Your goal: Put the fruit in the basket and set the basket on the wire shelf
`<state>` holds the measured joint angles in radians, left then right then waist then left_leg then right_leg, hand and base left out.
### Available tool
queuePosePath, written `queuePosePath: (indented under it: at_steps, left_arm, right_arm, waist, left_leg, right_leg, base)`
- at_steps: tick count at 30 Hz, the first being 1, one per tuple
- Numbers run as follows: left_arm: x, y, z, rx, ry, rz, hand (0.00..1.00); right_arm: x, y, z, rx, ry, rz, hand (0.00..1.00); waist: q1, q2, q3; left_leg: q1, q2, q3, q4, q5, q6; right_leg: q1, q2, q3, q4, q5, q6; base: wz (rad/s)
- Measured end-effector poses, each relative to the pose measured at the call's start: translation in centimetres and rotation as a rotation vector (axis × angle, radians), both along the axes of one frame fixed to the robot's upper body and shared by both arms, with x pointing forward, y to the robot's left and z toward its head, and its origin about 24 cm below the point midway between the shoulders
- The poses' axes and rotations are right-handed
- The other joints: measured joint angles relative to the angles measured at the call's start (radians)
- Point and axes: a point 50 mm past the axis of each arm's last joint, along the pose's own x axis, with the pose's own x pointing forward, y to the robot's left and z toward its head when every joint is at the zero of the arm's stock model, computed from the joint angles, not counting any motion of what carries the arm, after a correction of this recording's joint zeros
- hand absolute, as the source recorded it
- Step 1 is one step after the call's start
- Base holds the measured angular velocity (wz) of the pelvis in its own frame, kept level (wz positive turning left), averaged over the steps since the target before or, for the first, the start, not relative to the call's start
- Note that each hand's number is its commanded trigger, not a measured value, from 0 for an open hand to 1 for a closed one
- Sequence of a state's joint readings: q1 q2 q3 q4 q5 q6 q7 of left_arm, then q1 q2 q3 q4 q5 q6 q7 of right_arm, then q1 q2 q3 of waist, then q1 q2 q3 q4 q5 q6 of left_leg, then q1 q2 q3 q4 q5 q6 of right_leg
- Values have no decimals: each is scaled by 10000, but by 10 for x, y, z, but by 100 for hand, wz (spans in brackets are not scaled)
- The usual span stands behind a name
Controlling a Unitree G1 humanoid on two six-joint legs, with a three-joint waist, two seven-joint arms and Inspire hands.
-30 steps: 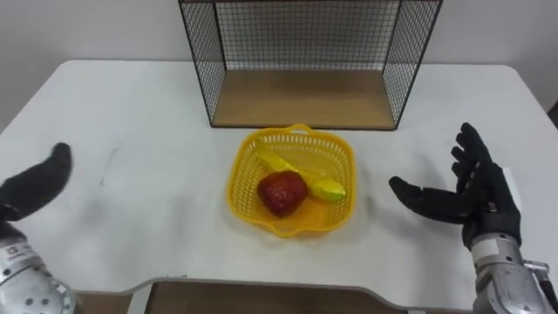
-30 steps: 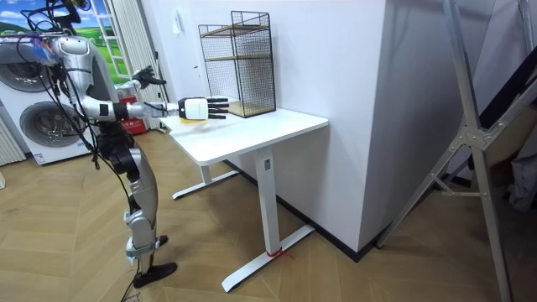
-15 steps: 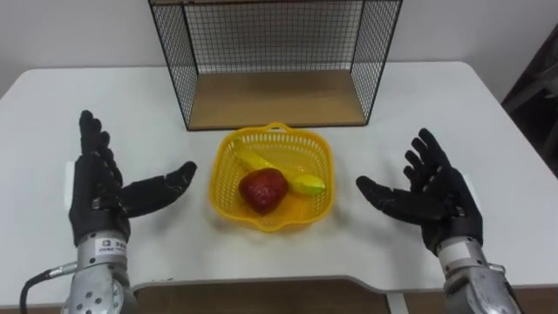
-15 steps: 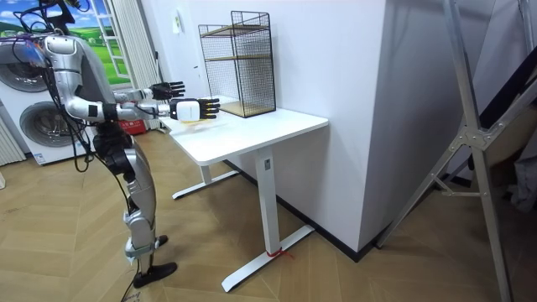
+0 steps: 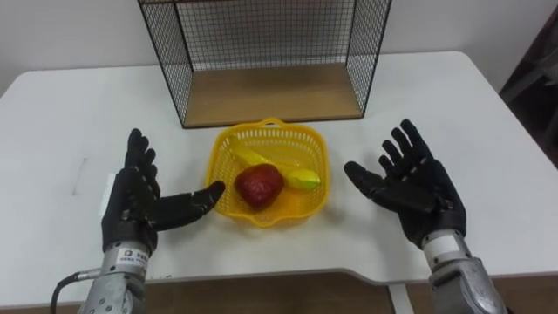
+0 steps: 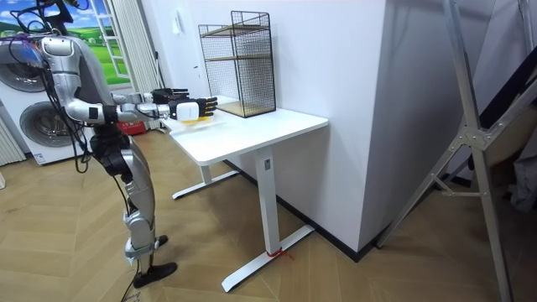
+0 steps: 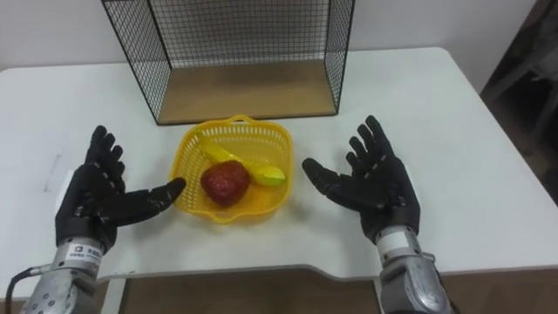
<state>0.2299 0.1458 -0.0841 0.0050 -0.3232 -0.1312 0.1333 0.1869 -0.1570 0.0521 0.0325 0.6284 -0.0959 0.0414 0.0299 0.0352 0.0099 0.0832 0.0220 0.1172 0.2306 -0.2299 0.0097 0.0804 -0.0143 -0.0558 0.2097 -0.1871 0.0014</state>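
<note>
A yellow plastic basket (image 5: 307,146) (image 7: 266,137) sits on the white table in front of the wire shelf (image 5: 270,52) (image 7: 235,48). Inside it lie a red fruit (image 5: 259,184) (image 7: 225,181), a yellow banana (image 5: 253,157) and a small yellow-green fruit (image 5: 303,180). My left hand (image 5: 139,199) (image 7: 94,195) is open at the basket's left side, its thumb reaching almost to the rim. At the right side my right hand (image 5: 410,185) (image 7: 370,186) is open too, palm turned toward the basket, a short gap away. In the room view both hands (image 6: 186,107) flank the basket at the table's near end.
The wire shelf has a wooden floor board (image 5: 272,92) and an open front facing me. The white table (image 5: 497,131) extends free to both sides of the basket. In the room view I stand at the table's end, a washing machine (image 6: 38,126) behind me.
Both hands have moved in toward the basket, the left one coming from the table's left edge to beside the rim. The camera has tipped, shifting the picture.
</note>
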Motion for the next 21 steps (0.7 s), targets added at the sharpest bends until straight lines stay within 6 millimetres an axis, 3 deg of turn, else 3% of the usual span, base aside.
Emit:
queuePosePath:
  at_steps: [4, 12, 21]
  left_arm:
    - [0, -2, -1, -12, 35, -170, 0]
    - [-2, -15, -8, -149, 325, -818, 0]
    - [-3, -27, -10, -826, 349, -1540, 0]
  right_arm:
    - [1, 5, 0, 29, -47, 316, 0]
    - [0, 23, -3, 131, -33, 1293, 0]
    - [-2, 36, -9, 285, 61, 2223, 0]
  waist:
    - [18, -25, 5]
    - [32, -206, 104]
    - [30, -218, 108]
  left_leg:
    - [3, -3, 22, 8, 0, 0]
    - [4, -2, 54, 9, 1, 1]
    - [-25, -6, 13, -8, 0, 2]
  right_leg:
    - [-49, -4, 29, 39, -2, 1]
    - [-84, -11, 40, 86, -5, 5]
    - [-77, -10, 35, 4, -5, 5]
  base:
    - [-1]
    - [-1]
    - [0]
